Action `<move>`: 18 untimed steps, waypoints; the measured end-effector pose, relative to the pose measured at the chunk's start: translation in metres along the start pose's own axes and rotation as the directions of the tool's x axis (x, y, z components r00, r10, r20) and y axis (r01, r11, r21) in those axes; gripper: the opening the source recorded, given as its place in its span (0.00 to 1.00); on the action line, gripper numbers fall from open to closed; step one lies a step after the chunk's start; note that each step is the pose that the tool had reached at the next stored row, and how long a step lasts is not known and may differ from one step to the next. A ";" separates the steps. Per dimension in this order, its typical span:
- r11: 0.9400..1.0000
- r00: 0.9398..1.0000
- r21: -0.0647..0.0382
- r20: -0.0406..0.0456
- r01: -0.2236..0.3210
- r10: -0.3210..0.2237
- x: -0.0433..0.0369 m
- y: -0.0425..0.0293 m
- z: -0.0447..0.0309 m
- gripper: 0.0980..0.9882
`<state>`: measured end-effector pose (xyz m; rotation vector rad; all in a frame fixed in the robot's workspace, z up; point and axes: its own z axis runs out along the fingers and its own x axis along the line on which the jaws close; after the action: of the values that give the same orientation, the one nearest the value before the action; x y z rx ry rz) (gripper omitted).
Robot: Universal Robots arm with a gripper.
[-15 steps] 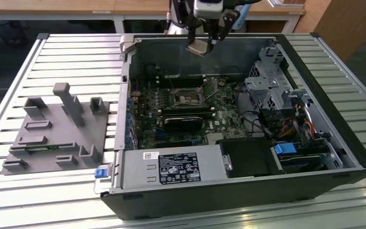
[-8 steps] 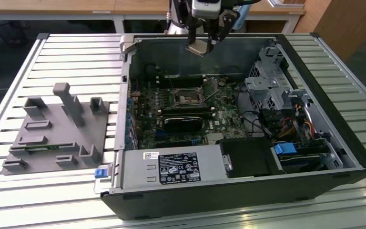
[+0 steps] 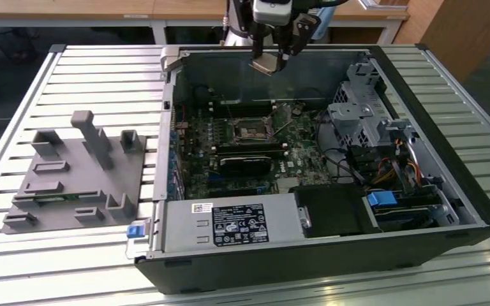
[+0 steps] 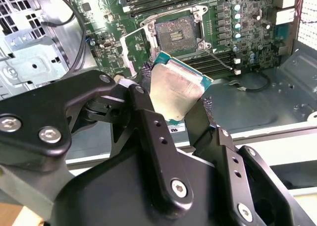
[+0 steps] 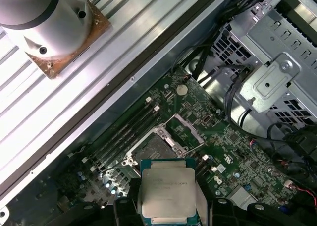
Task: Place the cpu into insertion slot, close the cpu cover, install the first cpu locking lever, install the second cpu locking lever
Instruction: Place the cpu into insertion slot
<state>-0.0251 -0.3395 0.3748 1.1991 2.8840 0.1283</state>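
I'm watching the end effector (image 3: 269,56) hang over the far side of the open black computer case (image 3: 313,271). Its two black fingers (image 4: 143,122) are clenched on the cpu (image 4: 176,92), a small flat square chip with a silvery-grey metal top. The chip is held tilted in the air, well above the green circuit board (image 3: 305,137).

In both wrist views the insertion slot (image 4: 176,33), a small square dark socket, lies bare below the chip. The cpu cover (image 5: 185,131), a thin silvery metal frame, is swung open just beside it.

The case rests on a slatted metal counter (image 3: 100,76). A grey moulded fixture (image 3: 74,172) sits on the counter to the exterior view's left.
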 end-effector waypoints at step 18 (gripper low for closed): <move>0.986 0.986 -0.004 0.013 -0.165 0.165 0.0004 0.0003 0.0017 0.48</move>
<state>-0.0251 -0.3388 0.3732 1.4311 2.7686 0.1251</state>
